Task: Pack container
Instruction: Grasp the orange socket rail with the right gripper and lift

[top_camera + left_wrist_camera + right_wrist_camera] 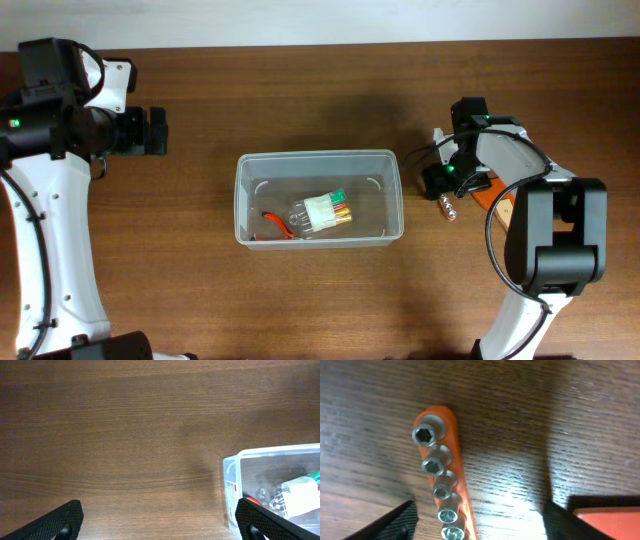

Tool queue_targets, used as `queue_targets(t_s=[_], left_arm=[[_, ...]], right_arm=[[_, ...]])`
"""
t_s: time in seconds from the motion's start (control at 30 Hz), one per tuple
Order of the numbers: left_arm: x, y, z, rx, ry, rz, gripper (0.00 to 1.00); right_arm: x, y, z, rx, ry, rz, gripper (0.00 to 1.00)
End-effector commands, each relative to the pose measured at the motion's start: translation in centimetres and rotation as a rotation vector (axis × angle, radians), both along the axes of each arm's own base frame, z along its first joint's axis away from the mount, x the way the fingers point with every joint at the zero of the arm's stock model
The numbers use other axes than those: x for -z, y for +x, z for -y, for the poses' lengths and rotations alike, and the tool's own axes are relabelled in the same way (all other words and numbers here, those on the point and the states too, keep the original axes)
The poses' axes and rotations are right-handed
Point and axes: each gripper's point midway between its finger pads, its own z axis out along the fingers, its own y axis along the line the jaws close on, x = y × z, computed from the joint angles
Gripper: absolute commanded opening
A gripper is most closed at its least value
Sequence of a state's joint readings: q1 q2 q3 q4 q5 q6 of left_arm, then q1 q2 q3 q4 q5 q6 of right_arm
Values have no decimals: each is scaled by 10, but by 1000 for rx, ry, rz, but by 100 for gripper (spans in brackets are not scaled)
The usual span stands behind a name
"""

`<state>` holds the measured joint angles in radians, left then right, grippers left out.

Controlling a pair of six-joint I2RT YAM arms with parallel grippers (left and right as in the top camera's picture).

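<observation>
The clear plastic container (320,198) sits mid-table, its labelled end also in the left wrist view (272,487). Inside lie a white bit holder with coloured tips (326,211) and a red-handled tool (275,224). An orange rail of metal sockets (442,480) lies on the table right of the container, also in the overhead view (448,206). My right gripper (480,522) is open, low over the rail, with the rail between its fingers but not gripped. My left gripper (159,522) is open and empty, left of the container.
An orange flat object (492,192) lies under the right arm, right of the socket rail; its corner shows in the right wrist view (612,525). The table's far edge (320,44) runs along the top.
</observation>
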<state>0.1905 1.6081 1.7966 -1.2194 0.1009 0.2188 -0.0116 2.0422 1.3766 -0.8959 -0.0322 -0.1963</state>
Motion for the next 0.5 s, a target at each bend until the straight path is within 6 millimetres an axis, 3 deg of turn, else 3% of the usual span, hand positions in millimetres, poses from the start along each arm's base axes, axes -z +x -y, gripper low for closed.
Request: queue_targets(t_s=[0.0,0.23,0.33,0.47], left_arm=[[-1,-1,1,-9,-17,-1,99],[0,-3,1,-10,-19,-8,99],[0,-3,1,-10,-19,-8,99],[0,-3,2,-17,-27,-7,99]], right_arm=[[9,-8,-4,-4,29,-32,65],[9,-8,-4,-4,28,-32,35],[9,-8,-4,-4,29,-33,27],[9,-8,-4,-3,29,-32,23]])
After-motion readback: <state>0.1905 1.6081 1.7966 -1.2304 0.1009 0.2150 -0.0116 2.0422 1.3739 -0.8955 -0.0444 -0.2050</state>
